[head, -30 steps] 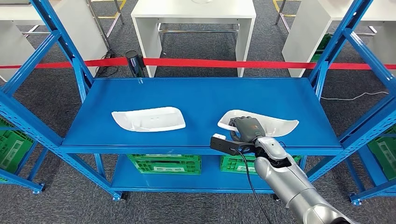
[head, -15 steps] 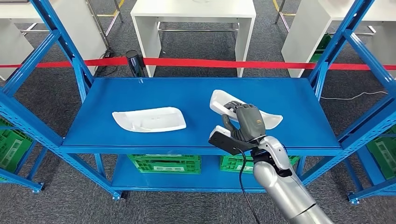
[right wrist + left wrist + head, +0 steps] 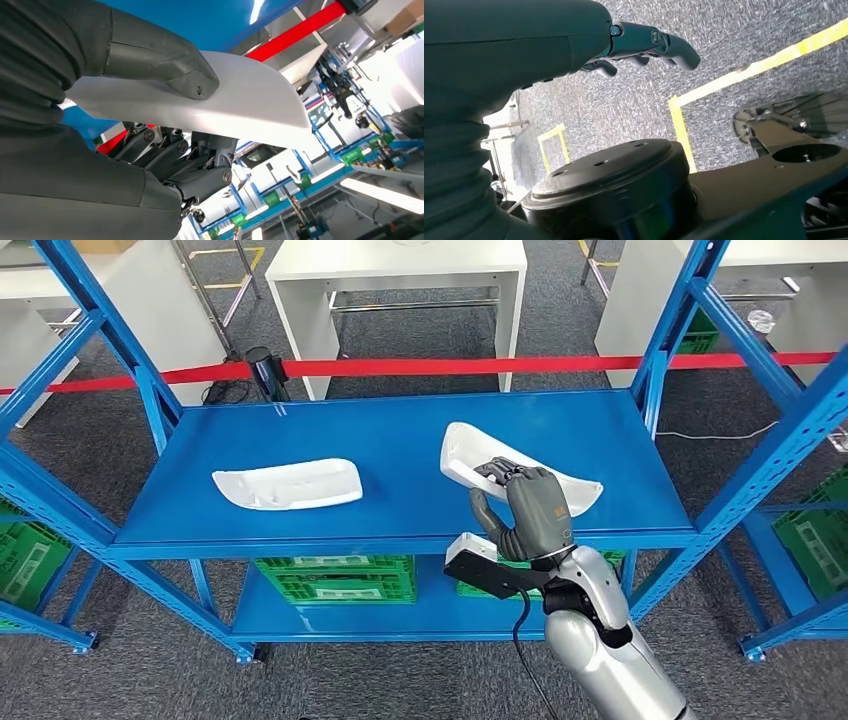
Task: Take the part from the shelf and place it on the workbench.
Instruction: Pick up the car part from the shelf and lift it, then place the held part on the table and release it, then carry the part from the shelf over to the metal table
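Although the blue shelf [image 3: 400, 455] is the largest item present, attention falls on the two white moulded parts, one lying on its top deck and one held above it. One white part [image 3: 288, 483] rests untouched toward nine o'clock of the deck. The other part [image 3: 462, 452] hovers toward three o'clock, near the front edge, and is the one in hand. Its long axis runs from ten o'clock to four o'clock, the blunt broad end at ten and the tapered tip at four. The whole part is raised off the deck. The right hand [image 3: 535, 508] is clamped on it at mid-length, thumb [image 3: 165, 65] over one face and fingers [image 3: 200, 170] beneath. The part looks like a thin, stiff plastic shell: probably light, smooth and inclined to slip, so a mid-length hold across the width seems sound. The left hand [image 3: 644, 45] hangs over the floor, fingers extended and holding nothing.
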Controlling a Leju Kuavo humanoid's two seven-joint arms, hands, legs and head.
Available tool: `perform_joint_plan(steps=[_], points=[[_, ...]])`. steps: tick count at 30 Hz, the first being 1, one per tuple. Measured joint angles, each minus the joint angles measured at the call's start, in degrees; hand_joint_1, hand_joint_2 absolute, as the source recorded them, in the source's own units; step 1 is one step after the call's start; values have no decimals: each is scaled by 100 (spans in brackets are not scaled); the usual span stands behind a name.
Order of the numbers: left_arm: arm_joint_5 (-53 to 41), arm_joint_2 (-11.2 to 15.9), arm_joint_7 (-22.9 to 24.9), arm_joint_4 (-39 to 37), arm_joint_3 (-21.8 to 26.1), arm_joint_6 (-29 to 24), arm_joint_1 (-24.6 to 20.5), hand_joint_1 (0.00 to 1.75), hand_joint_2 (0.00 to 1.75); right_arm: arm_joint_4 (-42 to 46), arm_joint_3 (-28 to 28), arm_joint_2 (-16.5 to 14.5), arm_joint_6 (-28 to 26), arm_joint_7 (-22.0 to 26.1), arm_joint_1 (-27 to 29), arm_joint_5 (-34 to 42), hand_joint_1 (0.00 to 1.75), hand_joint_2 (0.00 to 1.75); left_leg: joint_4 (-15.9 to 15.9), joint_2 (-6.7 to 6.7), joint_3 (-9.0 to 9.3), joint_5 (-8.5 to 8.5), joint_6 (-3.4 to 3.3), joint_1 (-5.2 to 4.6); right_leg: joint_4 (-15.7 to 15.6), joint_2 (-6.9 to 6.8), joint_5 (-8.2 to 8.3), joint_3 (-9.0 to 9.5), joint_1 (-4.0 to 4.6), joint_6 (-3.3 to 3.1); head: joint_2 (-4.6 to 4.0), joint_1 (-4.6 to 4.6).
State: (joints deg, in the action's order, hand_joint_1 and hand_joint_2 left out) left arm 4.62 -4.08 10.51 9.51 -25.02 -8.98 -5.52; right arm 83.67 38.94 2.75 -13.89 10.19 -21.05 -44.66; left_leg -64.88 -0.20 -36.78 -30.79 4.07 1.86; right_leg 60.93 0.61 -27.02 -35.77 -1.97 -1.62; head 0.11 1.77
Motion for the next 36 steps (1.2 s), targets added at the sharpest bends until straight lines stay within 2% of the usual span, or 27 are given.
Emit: perform_joint_plan(steps=[2,3,4,5,7,8,9,12,13,14,17,18,19,20,21,23,24,25,27,28,29,30,32,33,34,35,36], points=[[10,1,-22,1,9,-4,-18,0,175,7,-1,-2,-1,11,0,-12,175,175,-730,0,-211,-439,-25,-33,-4,-16,85,-107,39,-36,0,13],[16,1,-33,2,13,-9,-24,0,175,7,-1,-2,-3,21,1,-4,175,175,-948,0,-234,-547,-48,-49,-2,-24,131,-166,62,-45,0,15],[19,1,-40,2,15,-15,-26,0,175,7,-1,-3,-9,38,1,12,175,175,-958,0,-154,-553,-79,-66,-1,-29,176,-222,84,-49,0,15],[22,1,-45,2,16,-22,-20,0,175,9,-1,-6,-19,63,0,33,175,175,-737,0,43,-470,-123,-86,0,-29,225,-276,102,-48,0,15],[27,2,-48,2,17,-33,5,0,175,41,-1,-23,-53,125,0,80,175,175,60,3,585,-267,-223,-138,-6,-24,328,-358,128,-25,0,14],[28,3,-48,3,18,-38,14,0,175,68,-1,-35,-77,159,-3,101,175,175,390,8,770,-195,-258,-167,-18,-24,378,-381,132,1,0,12],[28,3,-48,4,19,-41,19,0,175,103,-1,-49,-101,196,-6,121,175,175,575,10,852,-161,-285,-193,-38,-28,428,-390,132,34,0,13],[-20,2,-30,6,19,-37,29,0,175,246,-1,-90,-251,349,38,184,175,175,650,6,781,-8,-360,-213,-131,-51,573,-384,121,151,0,16],[-47,4,-19,6,19,-29,31,0,175,317,-1,-97,-335,418,79,213,175,175,670,14,748,68,-396,-199,-104,-50,513,-410,121,182,0,12],[-68,7,-12,7,19,-22,29,0,175,397,-1,-99,-425,494,124,252,175,175,690,27,698,150,-435,-182,27,-46,338,-467,120,206,0,5],[-85,15,-45,8,19,-21,15,0,175,588,9,-97,-641,714,224,438,175,175,681,64,453,365,-504,-178,1010,-41,-500,-730,110,254,0,-14],[-73,17,-65,8,19,-31,15,0,175,610,17,-96,-678,774,237,525,175,175,668,76,356,429,-504,-183,1303,-41,-620,-753,111,266,0,-15],[-57,19,-84,8,19,-45,15,0,175,620,32,-94,-705,835,244,622,175,175,650,86,256,492,-500,-187,1439,-41,-614,-690,111,271,0,-16],[-35,20,-101,8,20,-61,16,0,175,621,48,-92,-726,891,246,707,175,175,627,93,162,547,-490,-189,1375,-42,-510,-530,111,268,0,-16],[-1,21,-122,8,25,-77,18,0,175,621,70,-91,-744,954,245,785,175,175,599,95,71,598,-474,-189,1116,-43,-381,-266,111,256,0,-16],[118,20,-173,13,66,-113,30,0,175,620,124,-93,-768,1083,237,911,175,175,544,94,-72,693,-426,-196,352,-43,-357,332,129,200,0,-5],[189,19,-198,15,102,-133,43,0,175,616,152,-95,-775,1134,234,960,175,175,529,94,-106,736,-394,-199,57,-40,-398,517,142,166,0,-3],[253,19,-218,17,143,-155,56,0,175,609,178,-96,-779,1169,229,997,175,175,530,93,-121,785,-358,-201,-104,-38,-448,593,158,129,0,1],[315,24,-238,14,209,-185,86,0,175,587,218,-96,-782,1200,220,1040,175,175,566,86,-133,872,-284,-190,-161,-43,-369,537,164,54,0,-12],[333,28,-243,11,235,-195,100,0,175,574,237,-97,-780,1206,212,1059,175,175,550,74,-171,834,-248,-182,-181,-55,-305,495,154,11,0,-13],[345,33,-244,10,260,-201,114,0,175,562,252,-98,-775,1209,208,1087,175,175,453,60,-222,681,-214,-175,-208,-69,-225,439,140,-27,0,-10],[356,38,-238,8,283,-204,122,0,175,550,265,-100,-759,1210,204,1123,175,175,253,47,-289,431,-182,-167,-232,-81,-138,365,123,-56,0,-3],[355,41,-210,12,312,-201,117,0,175,520,286,-102,-689,1210,205,1220,175,175,-406,34,-400,-162,-131,-156,-238,-88,19,191,117,-71,0,14],[343,43,-186,14,317,-196,112,0,175,503,295,-102,-647,1210,211,1270,175,175,-728,35,-410,-313,-112,-150,-233,-90,96,97,115,-65,0,18],[327,45,-160,15,318,-191,108,0,175,486,301,-102,-614,1216,230,1338,175,175,-933,35,-354,-315,-100,-144,-226,-93,173,0,113,-53,0,20],[308,48,-134,16,319,-187,106,0,175,476,294,-102,-599,1239,270,1428,175,175,-958,35,-215,-201,-91,-136,-216,-96,246,-92,107,-35,0,21],[291,51,-114,17,319,-186,107,0,175,472,273,-101,-597,1289,338,1543,175,175,-787,34,18,-43,-85,-124,-203,-98,313,-182,99,-12,0,23]])
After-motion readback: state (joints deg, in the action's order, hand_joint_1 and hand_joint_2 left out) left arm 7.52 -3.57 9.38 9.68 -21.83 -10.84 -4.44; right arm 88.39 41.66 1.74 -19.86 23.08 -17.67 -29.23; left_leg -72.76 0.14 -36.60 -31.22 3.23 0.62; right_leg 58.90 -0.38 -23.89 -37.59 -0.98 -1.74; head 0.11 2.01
